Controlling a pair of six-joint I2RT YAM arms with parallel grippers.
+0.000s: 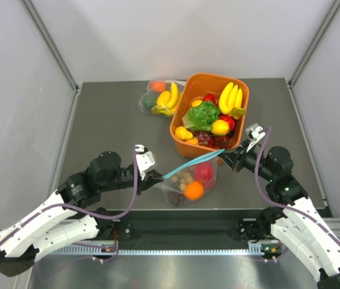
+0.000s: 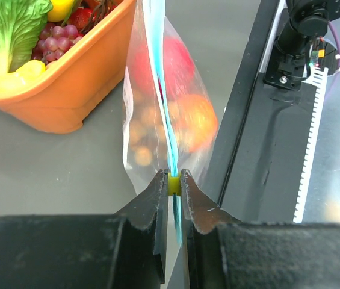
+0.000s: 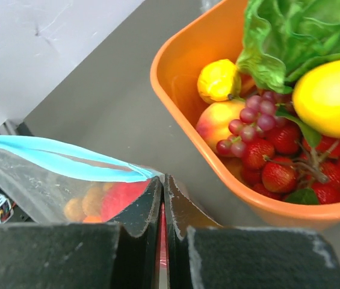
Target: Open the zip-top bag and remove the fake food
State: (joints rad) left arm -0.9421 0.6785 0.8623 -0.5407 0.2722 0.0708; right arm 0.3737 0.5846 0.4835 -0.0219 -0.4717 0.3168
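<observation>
Little of the job looks done to me: the zip-top bag (image 1: 189, 180) has all of its fake food inside, and from what I see the teal zip strip (image 1: 195, 161) runs as two parted bands between my claws, so the opening is at least partly done and the emptying is left to do. What I do have is a hold at each end. My left claw (image 2: 174, 178) is pinched tight on a small yellow tab (image 2: 174, 185) sitting on the strip at the bag's 8 o'clock end, and my right claw (image 3: 162, 183) is clamped fully together on the corner of the plastic at the 2 o'clock end, so the strip is drawn taut between them. The bag hangs below that line, at 6 o'clock of the orange tub (image 1: 179, 114) and close to the near edge of the table (image 1: 109, 120); I cannot tell whether its bottom touches the table. Through the plastic I make out the red apple (image 1: 203, 173) nearest my right claw, the orange (image 1: 194, 190) at the bottom, and the pale grape bunch (image 1: 183, 179) toward my left claw.
</observation>
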